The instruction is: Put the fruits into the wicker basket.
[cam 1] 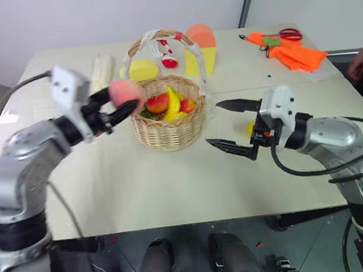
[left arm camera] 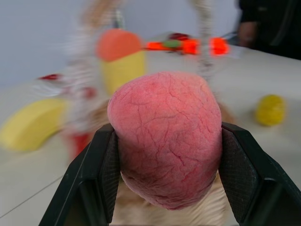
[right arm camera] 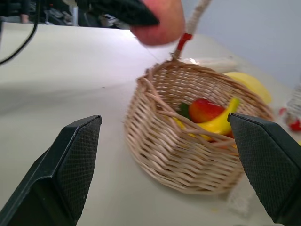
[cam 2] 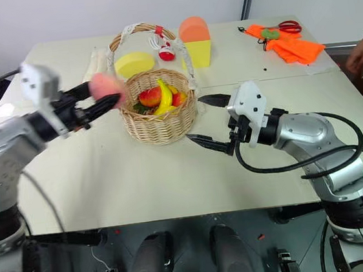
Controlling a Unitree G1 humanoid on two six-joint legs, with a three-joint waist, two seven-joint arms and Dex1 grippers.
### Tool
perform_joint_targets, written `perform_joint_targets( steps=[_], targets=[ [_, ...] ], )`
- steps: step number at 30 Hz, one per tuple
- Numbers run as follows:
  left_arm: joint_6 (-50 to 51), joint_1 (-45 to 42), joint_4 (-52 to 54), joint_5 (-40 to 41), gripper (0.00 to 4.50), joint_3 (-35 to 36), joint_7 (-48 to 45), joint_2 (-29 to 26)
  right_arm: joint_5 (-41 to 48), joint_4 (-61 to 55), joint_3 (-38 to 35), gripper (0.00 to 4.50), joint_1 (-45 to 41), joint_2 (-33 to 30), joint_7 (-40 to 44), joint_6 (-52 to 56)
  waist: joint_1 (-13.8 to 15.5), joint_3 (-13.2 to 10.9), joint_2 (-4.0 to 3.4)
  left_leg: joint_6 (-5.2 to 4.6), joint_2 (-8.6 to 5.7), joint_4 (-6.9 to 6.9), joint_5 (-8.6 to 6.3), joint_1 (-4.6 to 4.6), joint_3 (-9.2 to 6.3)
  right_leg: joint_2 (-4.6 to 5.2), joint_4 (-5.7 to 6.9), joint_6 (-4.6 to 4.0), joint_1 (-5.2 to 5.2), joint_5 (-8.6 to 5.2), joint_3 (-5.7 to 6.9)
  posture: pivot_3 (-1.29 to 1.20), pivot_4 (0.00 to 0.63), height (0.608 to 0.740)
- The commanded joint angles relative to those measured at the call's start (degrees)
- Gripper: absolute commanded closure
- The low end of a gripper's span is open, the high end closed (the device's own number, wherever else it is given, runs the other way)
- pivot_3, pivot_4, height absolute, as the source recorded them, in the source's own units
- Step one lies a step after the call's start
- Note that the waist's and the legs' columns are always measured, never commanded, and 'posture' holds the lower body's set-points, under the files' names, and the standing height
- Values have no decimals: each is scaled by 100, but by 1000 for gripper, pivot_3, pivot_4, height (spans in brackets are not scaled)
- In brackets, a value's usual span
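Your left gripper [cam 1: 124,105] clamps the fuzzy pink peach [cam 1: 125,91] between its two black fingers [left arm camera: 94,183], carrying it in the air at the 9 o'clock rim of the wicker basket [cam 1: 170,128]. From the left wrist, you see the peach squeezed snugly between both pads.

The basket stands at the middle of the table [cam 1: 141,185], its tall cloth-wrapped handle [cam 1: 194,57] arching over it. Inside lie a banana [cam 1: 173,102] and red-and-orange fruit [cam 1: 158,102].

Your right gripper [cam 1: 231,126] hangs level at the basket's 3 o'clock, jaws spread wide and holding nothing, fingertips pointed toward the wicker wall. The yellow lemon [left arm camera: 270,109] sits on the table just behind that gripper, partly hidden by it in your head view, well apart from the basket.

Beyond the basket, at 12 o'clock, you have a flat pale-yellow wedge [cam 1: 141,70], a small red-and-white piece [cam 1: 169,61] and a tall orange-topped yellow block [cam 1: 201,48]. At the table's 1 o'clock corner lie orange cloth [cam 1: 290,53] and red-handled scissors [cam 1: 290,34]. A person's hand [cam 1: 362,62] rests at the 3 o'clock edge.
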State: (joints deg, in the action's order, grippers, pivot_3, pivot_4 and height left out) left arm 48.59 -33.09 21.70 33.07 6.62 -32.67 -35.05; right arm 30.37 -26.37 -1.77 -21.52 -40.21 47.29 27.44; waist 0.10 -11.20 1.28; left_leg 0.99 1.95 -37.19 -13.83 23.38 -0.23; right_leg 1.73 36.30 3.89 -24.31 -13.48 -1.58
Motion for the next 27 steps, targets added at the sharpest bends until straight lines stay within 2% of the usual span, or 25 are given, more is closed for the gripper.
perform_joint_targets(
  steps=[1, 2, 6, 10, 12, 15, 19, 23, 27],
  targets=[
    [-266, -538, -578, -506, 1909, -512, 326, 356, -77, -31, -100, 0, -175, -23, -33, -99, -12, 0, 0, -1, 0, 4, 0, 0, -2, -3, 1, 14, -2, 3, 0, 0, 150, 740],
    [-304, -626, -737, -592, 1909, -575, 377, 436, -100, -36, -99, 0, -179, -23, -59, -87, -22, 0, 0, -2, 0, 6, -1, 0, -8, -7, 4, 19, -4, 3, 2, 0, 150, 740],
    [-726, -774, -1159, -967, 103, -862, 291, 594, -670, 123, -105, 0, -19, -278, -345, -88, -99, -1, -1, -8, 7, 13, -3, -1, -14, -19, 15, 24, -14, 2, 3, 0, 150, 740],
    [-1047, -683, -1170, -1043, 42, -851, 41, 576, -1720, 659, 121, 0, 110, -935, -247, -694, -82, -1, -2, -8, 5, 10, -3, 1, -12, -17, 20, 23, -17, 0, 3, 0, 150, 740],
    [-1165, -524, -978, -871, 42, -772, -315, 455, -2476, 1114, 396, 0, 180, -1411, -84, -1426, -81, -1, -2, -7, 3, 8, -3, 1, -8, -13, 20, 21, -17, -1, 0, 0, 150, 740],
    [-1086, -263, -667, -435, 42, -558, -790, 295, -3096, 1712, 696, 0, 124, -1679, -13, -2231, -109, -1, -2, -7, 3, 8, -3, 0, -2, -12, 16, 5, -17, -10, -4, 0, 150, 740],
    [-971, 258, -31, 77, 42, -418, -1455, -55, -3727, 2389, 1010, 0, 8, -1755, 70, -3039, -133, -1, -3, -7, 5, 7, -3, -2, -4, -15, 24, 11, -18, -7, -5, 0, 150, 740],
    [-420, 718, 548, 750, 42, -329, -1529, -187, -4275, 3285, 1293, 0, -408, -1372, -312, -3601, -115, -2, -5, -7, 5, 4, -3, -4, -1, -15, 27, 10, -20, -7, -9, 0, 150, 740],
    [-203, 1070, 883, 970, 42, -371, -1353, -154, -4808, 3934, 1485, 0, -703, -1145, -668, -4003, -103, -2, -5, -5, 2, -5, -2, -5, -1, -12, 40, 2, -19, -10, -13, 0, 150, 740]
  ],
)
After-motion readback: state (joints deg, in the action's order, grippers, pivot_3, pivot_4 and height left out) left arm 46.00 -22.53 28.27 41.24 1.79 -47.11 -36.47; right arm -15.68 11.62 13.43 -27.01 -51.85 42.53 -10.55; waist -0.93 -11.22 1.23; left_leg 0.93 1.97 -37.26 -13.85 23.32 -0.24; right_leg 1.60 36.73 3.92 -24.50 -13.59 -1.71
